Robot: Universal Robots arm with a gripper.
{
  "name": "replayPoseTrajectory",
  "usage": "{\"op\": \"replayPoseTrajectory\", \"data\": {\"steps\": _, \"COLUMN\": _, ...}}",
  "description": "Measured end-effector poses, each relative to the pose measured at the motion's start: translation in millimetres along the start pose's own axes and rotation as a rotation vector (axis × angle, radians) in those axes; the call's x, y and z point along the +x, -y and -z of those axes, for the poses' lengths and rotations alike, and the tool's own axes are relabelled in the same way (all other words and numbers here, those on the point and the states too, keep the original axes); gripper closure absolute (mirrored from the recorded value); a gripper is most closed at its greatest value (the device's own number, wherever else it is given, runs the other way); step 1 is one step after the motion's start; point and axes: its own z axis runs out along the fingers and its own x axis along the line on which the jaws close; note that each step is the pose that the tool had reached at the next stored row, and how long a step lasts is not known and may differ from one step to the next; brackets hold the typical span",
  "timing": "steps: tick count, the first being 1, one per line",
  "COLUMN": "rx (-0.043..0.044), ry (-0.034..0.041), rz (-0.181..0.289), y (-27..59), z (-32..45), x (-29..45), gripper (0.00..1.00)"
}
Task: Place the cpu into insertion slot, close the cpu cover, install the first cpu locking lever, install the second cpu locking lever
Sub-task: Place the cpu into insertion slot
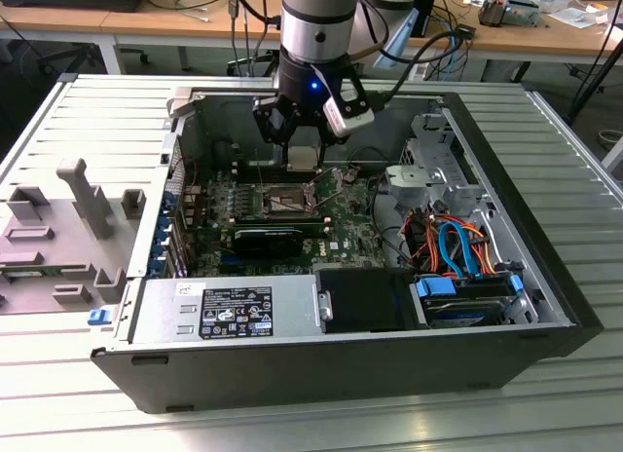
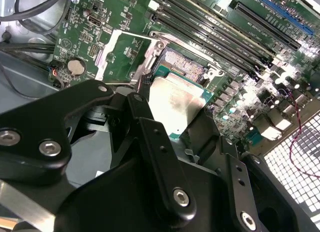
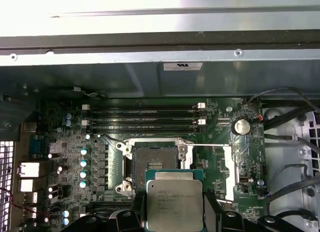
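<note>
One chip, one socket. Nearest, in the first wrist view, the gripper (image 3: 175, 216) pinches the cpu (image 3: 174, 199) by two opposite edges, metal top up, a dark finger (image 3: 138, 213) on either side; the chip hangs above the green board (image 3: 65, 142), overlapping the near rim of the insertion slot (image 3: 154, 163), not seated; beside the slot the cpu cover (image 3: 227, 172) lies swung open, and a thin locking lever (image 3: 210, 144) runs along the slot's far side; beyond lie the memory slots (image 3: 145, 117), then the case wall (image 3: 150, 79). Judged good practice: keep the chip level; square its edges to the slot's rim and match its orientation marks before descent; lower straight down with no sideways slide, since the socket contacts are probably fragile; use almost no force; keep cover and lever clear of the path.
</note>
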Motion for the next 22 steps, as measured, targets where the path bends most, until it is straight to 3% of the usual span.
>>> {"op": "replayPoseTrajectory", "data": {"steps": 22, "rx": 0.0001, "ry": -0.0002, "rz": 0.002, "y": 3.5, "z": -8.7, "x": -0.2, "gripper": 0.45}}
